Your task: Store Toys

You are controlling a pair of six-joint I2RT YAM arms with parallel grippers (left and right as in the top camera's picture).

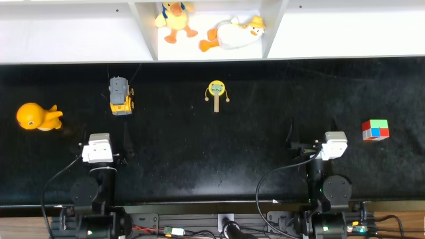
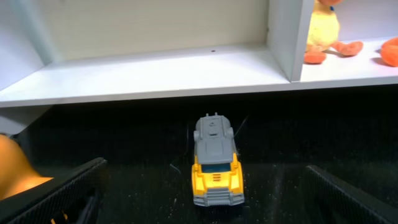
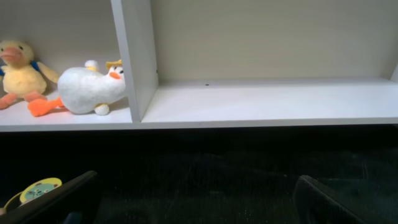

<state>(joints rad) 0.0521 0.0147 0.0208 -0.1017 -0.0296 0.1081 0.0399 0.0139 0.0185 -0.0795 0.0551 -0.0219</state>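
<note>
At the frame's top, shelf (image 1: 80, 40): white, split into compartments by upright dividers.
Middle compartment: a yellow plush duck (image 1: 175, 20) sits upright; a white plush duck (image 1: 232, 33) lies on its side just beside it.
Surface (image 1: 199, 166): black, running below the shelf across the frame.
Toy truck (image 1: 120, 95): yellow and grey, left of centre on the surface, its grey end toward the shelf.
Orange duck (image 1: 38, 117): far left on the surface, well apart from the toy truck.
Rattle drum (image 1: 216, 93): at centre, green face, handle pointing down the frame.
Colour cube (image 1: 375, 129): far right on the surface.
Left gripper (image 2: 205, 167): lower left, fingers spread wide, holding nothing, facing the toy truck without touching it.
Right gripper (image 3: 196, 180): lower right, fingers spread wide, holding nothing, facing the shelf's right compartment.
</note>
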